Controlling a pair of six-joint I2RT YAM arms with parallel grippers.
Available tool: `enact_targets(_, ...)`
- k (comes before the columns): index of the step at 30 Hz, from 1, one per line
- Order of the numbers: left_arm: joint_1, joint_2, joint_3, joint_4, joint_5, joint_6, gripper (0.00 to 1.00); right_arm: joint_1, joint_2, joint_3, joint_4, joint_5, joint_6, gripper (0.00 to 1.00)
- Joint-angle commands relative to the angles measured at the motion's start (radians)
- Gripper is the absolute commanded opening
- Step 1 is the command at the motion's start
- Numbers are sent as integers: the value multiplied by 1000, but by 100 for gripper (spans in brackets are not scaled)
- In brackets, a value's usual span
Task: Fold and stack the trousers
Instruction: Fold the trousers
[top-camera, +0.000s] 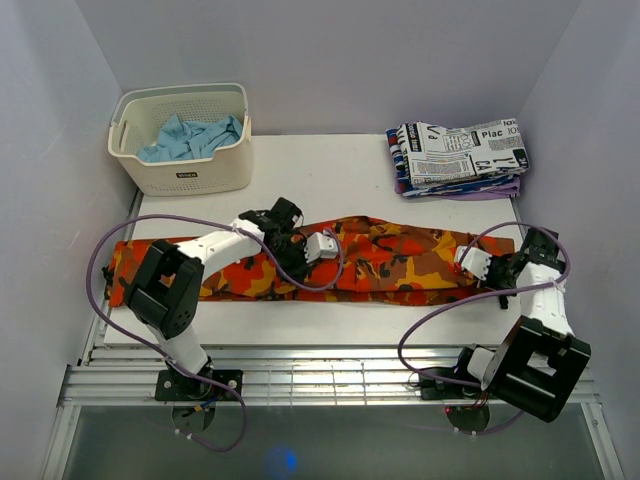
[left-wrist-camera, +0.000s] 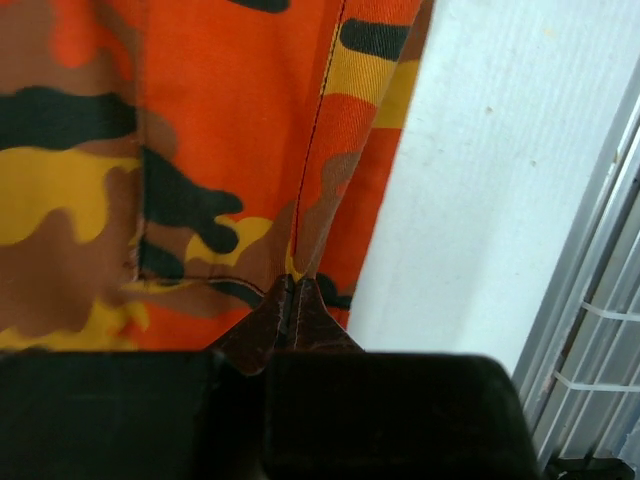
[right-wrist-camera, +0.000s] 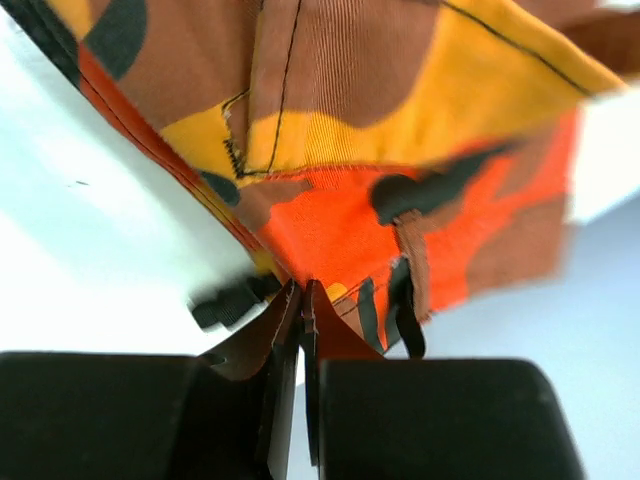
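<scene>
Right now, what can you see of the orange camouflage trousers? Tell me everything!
The trousers are bright orange with yellow, brown and black camouflage blotches. The cloth looks like sturdy ribbed fabric with dark stitched seams, and a belt loop shows in the right wrist view. They lie stretched out as one long, wrinkled band across the white table, left to right. The left gripper pinches them near the middle, and the right gripper pinches the right end, which looks slightly lifted.

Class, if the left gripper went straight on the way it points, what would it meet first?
The camouflage trousers: the left gripper is shut on their fabric, and more of it lies straight ahead, though depth is hard to judge.
</scene>
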Motion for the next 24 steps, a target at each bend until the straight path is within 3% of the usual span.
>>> enact_targets(1,72,-71,91,-118,-61,21,0,-11,-76,128,-77,-4,5,8)
enact_targets(4,103,-90,96,-170,-50,57,0,-6,-133,69,-85,-13,-47,8)
enact_targets(7,112,-90,32,-175,-65,72,0,-1,-168,-84,40,38,-95,8)
enact_targets(12,117,-24,-71,-140,-121,98,0,11,-84,-232,185,105,-99,8)
enact_targets(20,127,48,-132,-77,-154,126,0,12,107,-194,259,163,0,8)
enact_targets(24,127,105,-81,-43,-119,71,1,-1,180,-143,282,223,8,8)
